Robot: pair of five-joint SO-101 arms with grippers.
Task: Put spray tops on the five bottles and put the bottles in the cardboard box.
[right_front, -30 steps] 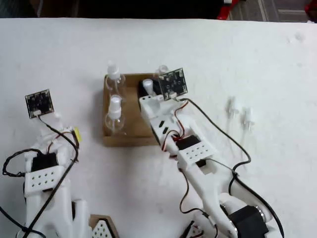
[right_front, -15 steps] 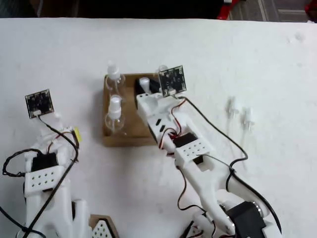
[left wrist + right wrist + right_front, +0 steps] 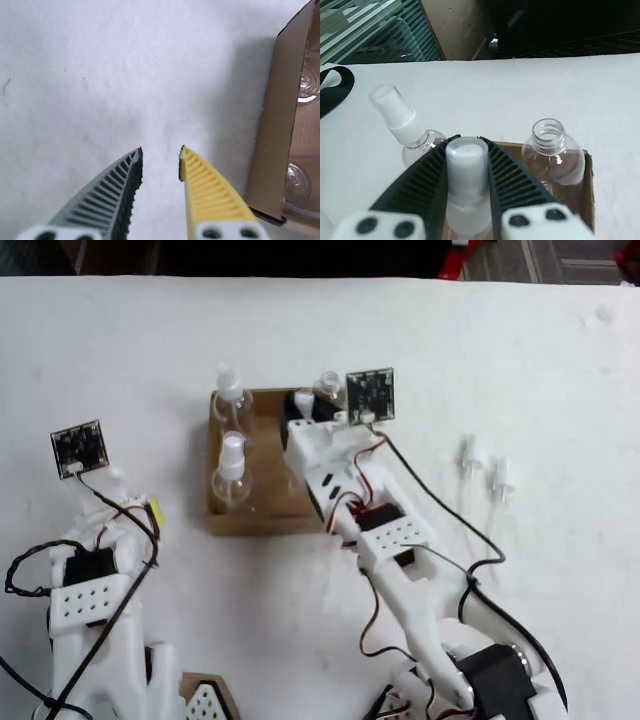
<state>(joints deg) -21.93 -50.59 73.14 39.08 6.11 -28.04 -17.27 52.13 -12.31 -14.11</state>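
**A:** What takes up most of the room?

**B:** The white table (image 3: 450,350), then the two arms. The right arm (image 3: 400,550) stretches over the cardboard box (image 3: 250,525). The left arm (image 3: 95,580) sits at the table's left side. Its left gripper (image 3: 160,150) hangs over bare table just beside the box, jaws a modest way apart, holding nothing.

**A:** And the right gripper?

**B:** The right gripper (image 3: 467,140) is closed snugly on a white spray top (image 3: 466,170). That top looks seated on a bottle inside the box, though the bottle's body is hidden beneath the jaws.

**A:** Other bottles?

**B:** Three more, all in the box as far as I can tell: a far capped bottle (image 3: 395,112), a near capped bottle (image 3: 232,470) and an open bottle (image 3: 552,155) with a bare threaded mouth.

**A:** How will they handle?

**B:** They look like empty clear plastic, so I'd judge them light, smooth and easily tipped, with walls that give under a squeeze. The stiff neck or top is the safer hold.

**A:** Smallest things?

**B:** A loose spray top (image 3: 470,455) and a second loose top (image 3: 500,478) lie close together on the table, well apart from the box, on the right arm's side. They are tiny and likely to skid, so pinch each by the head.
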